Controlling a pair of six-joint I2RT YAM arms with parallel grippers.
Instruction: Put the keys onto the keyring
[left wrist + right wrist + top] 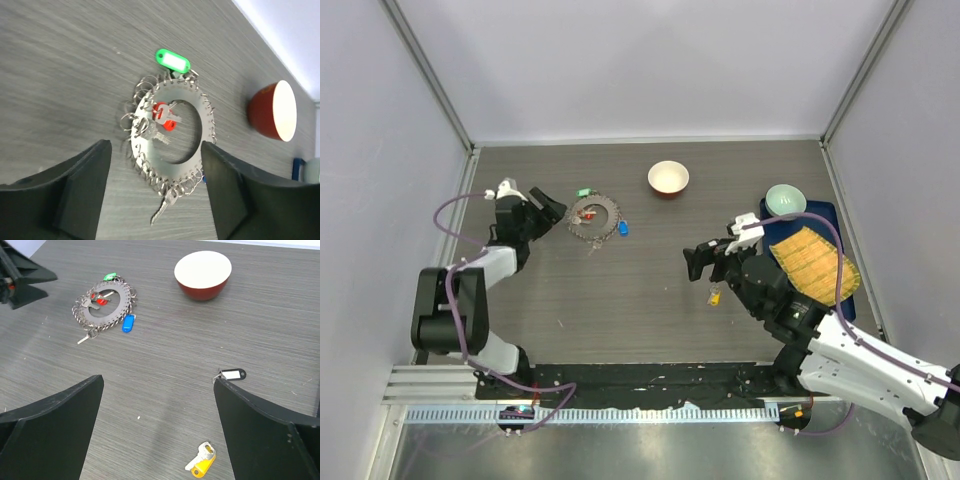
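The keyring (pixel 594 217) is a grey toothed ring lying at the back left of the table; it shows large in the left wrist view (pixel 172 140) and small in the right wrist view (pixel 104 304). A red key (pixel 164 116) lies inside it, a green tag (pixel 172 60) at its far edge, a blue tag (pixel 128 323) at its side, and a bare silver key (pixel 165 206) hangs from it. A yellow key (pixel 201 464) and a black tag (pixel 233 374) lie loose near my right gripper (pixel 702 262). My left gripper (pixel 546 210) is open beside the ring. Both grippers are open and empty.
A red-and-cream bowl (pixel 668 179) stands at the back centre. A pale green bowl (pixel 785 200) and a woven yellow mat (pixel 813 264) on a blue cloth lie at the right. Grey walls enclose the table.
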